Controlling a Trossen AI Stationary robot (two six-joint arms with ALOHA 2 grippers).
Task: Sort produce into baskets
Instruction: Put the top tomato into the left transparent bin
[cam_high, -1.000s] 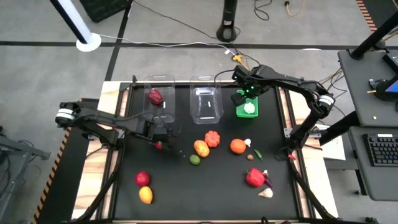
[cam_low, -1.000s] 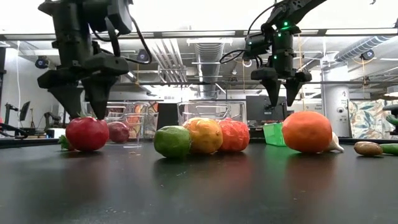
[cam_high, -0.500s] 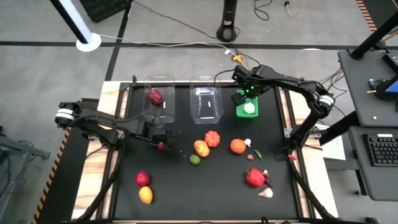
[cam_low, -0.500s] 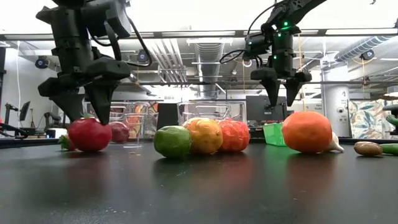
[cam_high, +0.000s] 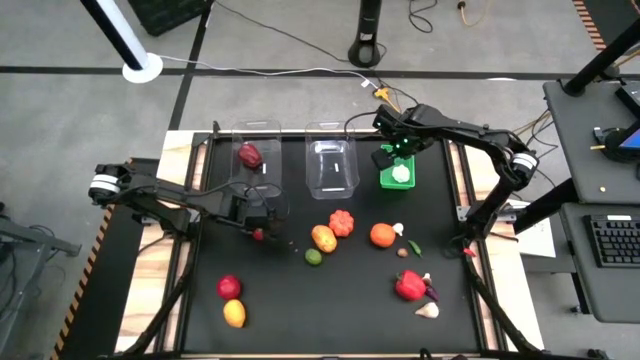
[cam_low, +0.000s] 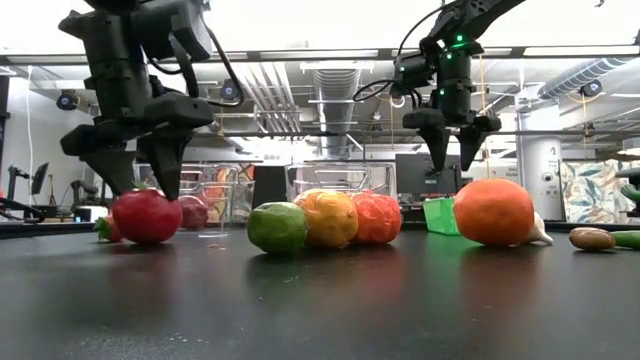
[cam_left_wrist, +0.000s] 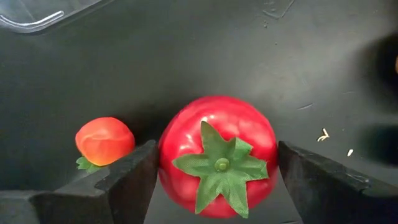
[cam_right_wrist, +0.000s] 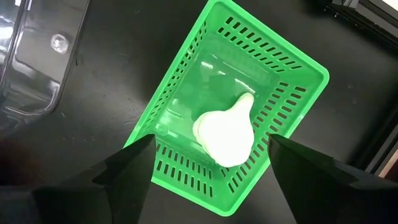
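My left gripper is open over a red tomato that sits on the black table at centre left, its green stem up. The fingers point down on either side of it. A small red-orange piece lies beside the tomato. My right gripper is open and hangs above the green mesh basket at the far right. A white garlic piece lies in that basket. A dark red piece lies in the left clear tub. My left gripper's fingers stand close beside the tomato's two sides, coming from above. I cannot tell whether they touch it. The tomato rests on the table.
A second clear tub stands at the far middle. Loose produce lies mid-table: a lime, a yellow-orange piece, a red-orange piece, an orange. A red and a yellow piece lie near left, a red pepper near right.
My left gripper has come down a little over the red tomato and tipped slightly. Its fingertips now stand lower beside the tomato. The tomato stays on the table.
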